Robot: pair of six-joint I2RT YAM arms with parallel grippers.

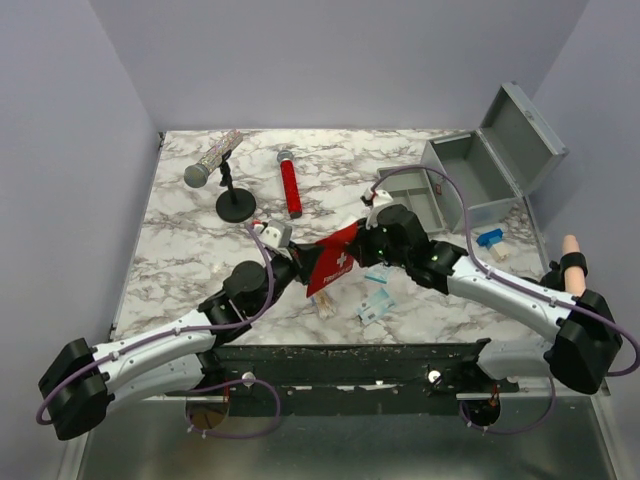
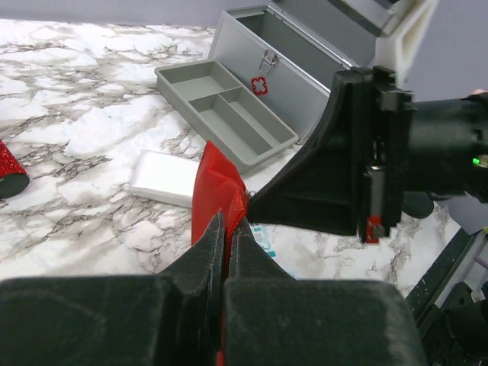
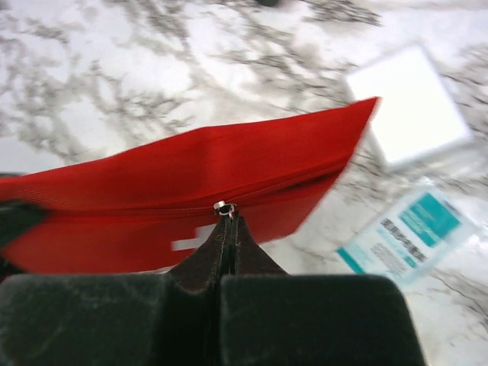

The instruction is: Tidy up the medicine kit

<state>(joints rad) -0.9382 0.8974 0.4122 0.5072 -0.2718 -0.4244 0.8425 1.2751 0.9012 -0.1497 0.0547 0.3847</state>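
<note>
Kit (image 1: 500,165): far right corner of the tabletop, lid open and tipped back. Its tray (image 2: 225,110) is out on the marble just beside the box front, compartments bare.

Red pouch (image 1: 335,262): mid-table toward the near edge, lifted off the surface between both arms.

Left claw (image 2: 226,229): closed, red fabric pinched between the fingers at one end of the pouch.

Right claw (image 3: 227,221): closed on the zip pull (image 3: 222,207); zip seam runs across the view.

White pad (image 2: 164,178) and teal packet (image 3: 412,236) lie flat on the marble near the pouch.
</note>
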